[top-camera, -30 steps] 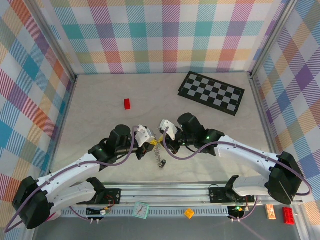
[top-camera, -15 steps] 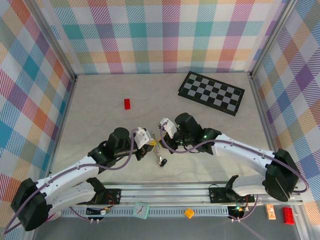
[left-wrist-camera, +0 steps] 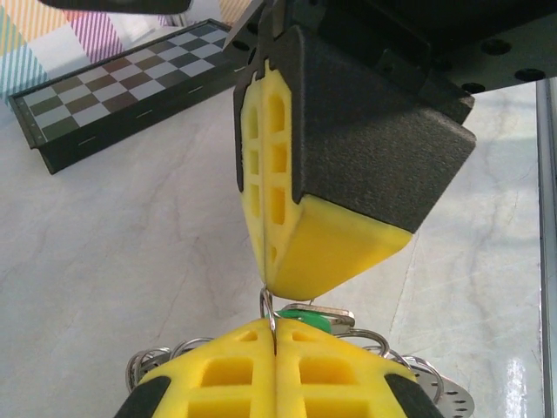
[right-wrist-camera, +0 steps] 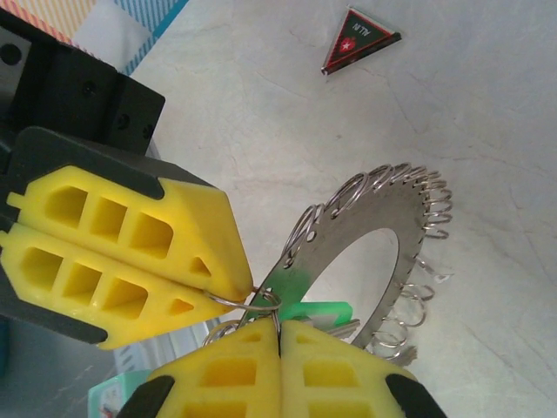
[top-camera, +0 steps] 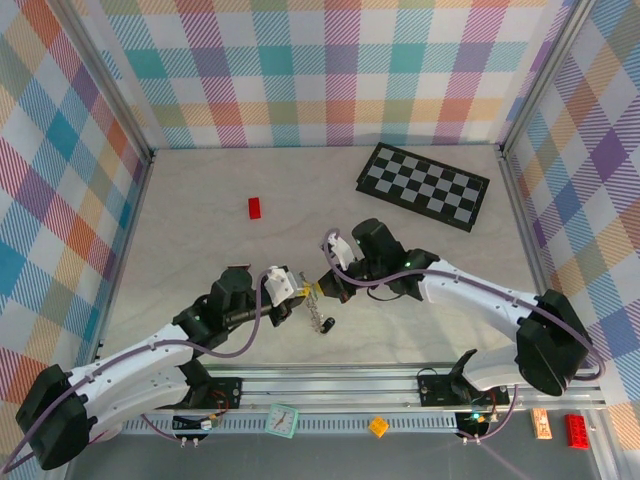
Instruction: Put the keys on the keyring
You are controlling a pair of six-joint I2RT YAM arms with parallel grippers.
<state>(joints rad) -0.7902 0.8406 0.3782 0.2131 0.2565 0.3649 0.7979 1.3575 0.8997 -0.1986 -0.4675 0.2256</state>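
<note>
From above, your left pincer (top-camera: 303, 293) and right pincer (top-camera: 321, 289) meet tip to tip over the near middle of the desk (top-camera: 200, 250). The keyring (top-camera: 322, 318) dangles from that meeting point, well apart from the red brick (top-camera: 255, 207) and the chequered board (top-camera: 424, 185). At this range you can't see what the tips hold. The left wrist view settles it: the left pincer (left-wrist-camera: 274, 353) is pressed together on the lower end of a small wire loop (left-wrist-camera: 266, 306), and the right pincer (left-wrist-camera: 265, 277) is clamped on the upper end. You have the loop stretched between two seams, most likely to steady it or work it open so a key can slide on. The green key (left-wrist-camera: 300, 315) sits just behind the loop, and the keyring's outer loops (left-wrist-camera: 155, 361) fan out to either side. The right wrist view gives you the keyring's (right-wrist-camera: 383, 218) whole form, which the other views don't: a flat silver ring fringed with wire loops, hanging clear of the desk. It also shows the small wire loop (right-wrist-camera: 252, 300) caught where the left pincer (right-wrist-camera: 237, 292) meets the right pincer (right-wrist-camera: 280, 335), with the green key (right-wrist-camera: 318, 310) touching it. You can't tell whether the key is threaded on. A triangular badge (right-wrist-camera: 359, 39) lies further off.
</note>
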